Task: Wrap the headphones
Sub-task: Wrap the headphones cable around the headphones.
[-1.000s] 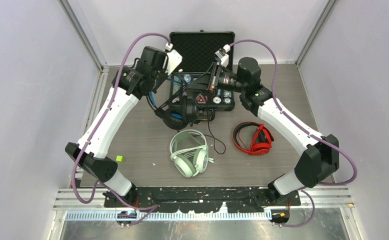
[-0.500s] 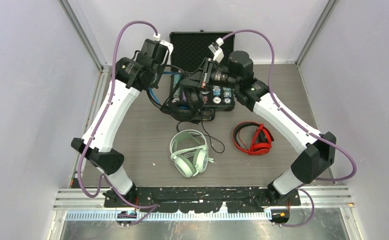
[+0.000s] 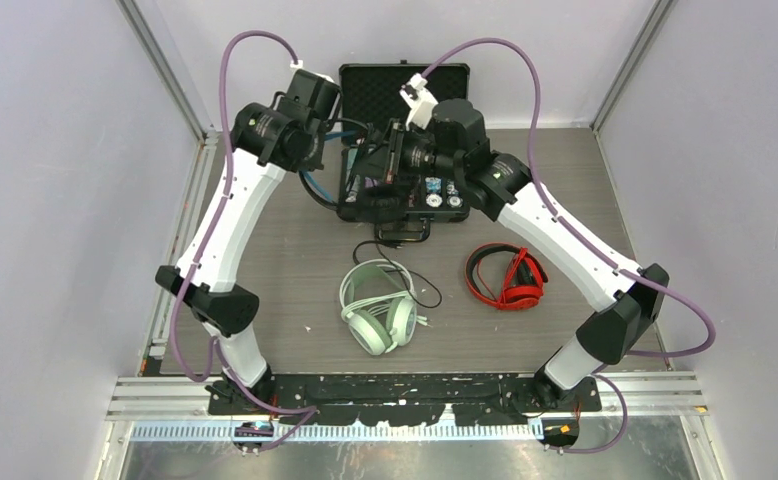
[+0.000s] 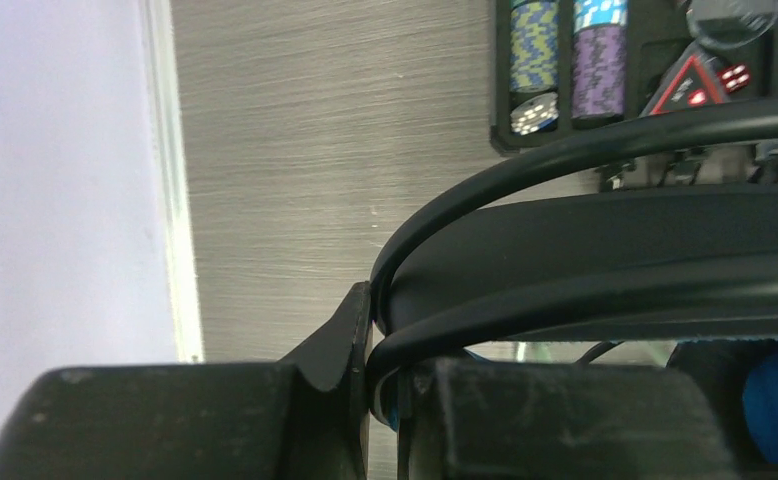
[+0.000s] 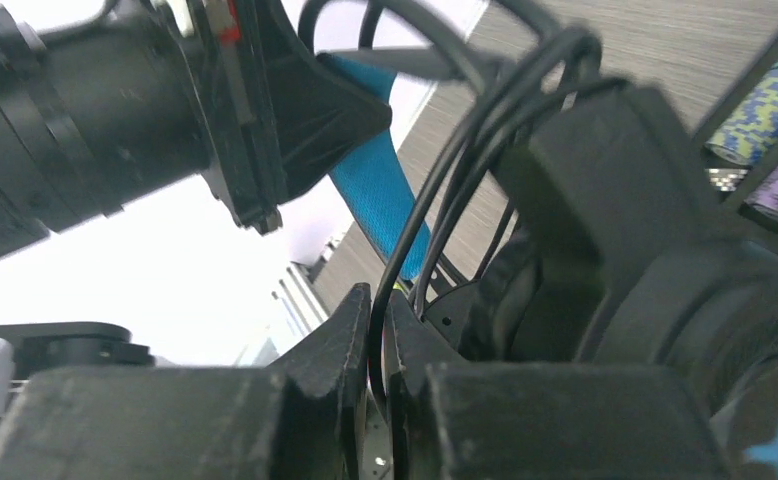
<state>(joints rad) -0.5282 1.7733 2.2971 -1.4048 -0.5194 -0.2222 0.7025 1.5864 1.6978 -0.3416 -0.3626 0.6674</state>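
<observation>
The black headphones hang between my two grippers above the open case. My left gripper is shut on their black headband, whose blue lining shows in the right wrist view. My right gripper is shut on the black cable, which runs in several strands past an ear cup. The loose end of the cable trails down onto the table. The mint-green headphones with white cable lie at the table's middle. The red headphones lie to their right.
An open black case stands at the back middle, its tray holding stacks of poker chips and dice. Aluminium frame posts and pale walls close in the table on both sides.
Both grippers have turned, with the black headphones still above the case. The trailing cable has shifted only a little.
</observation>
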